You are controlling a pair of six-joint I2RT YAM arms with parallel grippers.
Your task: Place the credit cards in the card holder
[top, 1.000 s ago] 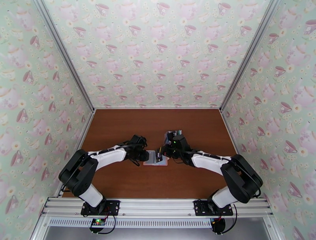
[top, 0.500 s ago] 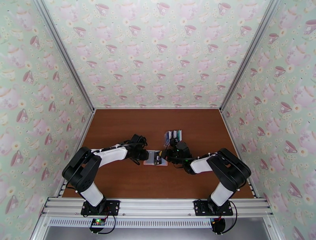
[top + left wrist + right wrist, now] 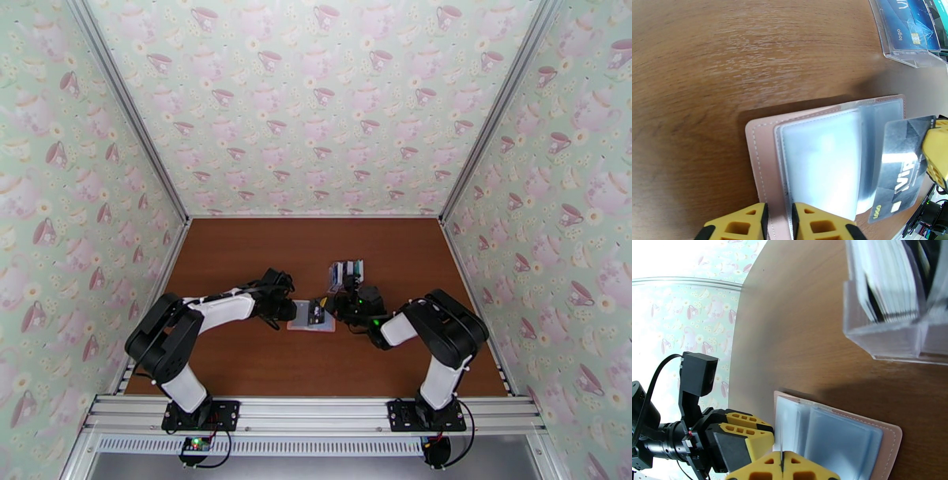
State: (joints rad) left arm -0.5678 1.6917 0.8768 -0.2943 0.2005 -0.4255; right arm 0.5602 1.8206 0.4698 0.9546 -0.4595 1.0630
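The pink card holder lies open on the table, its pale blue-grey sleeves facing up. My left gripper is slightly open on its left side, pressing down cover and sleeves. My right gripper is shut on a black credit card marked "VIP", held tilted over the sleeves at the holder's right side. From the right wrist the card shows edge-on above the card holder. From above, the left gripper and right gripper meet at the card holder.
A clear plastic card rack with more cards stands just behind the wallet, close to the right gripper; it shows as the card rack and the card rack. Brown table lies bare to the left and front.
The right arm has folded in and its wrist has dropped lower, bringing the card down and left over the wallet's sleeves. The left gripper has held still on the wallet.
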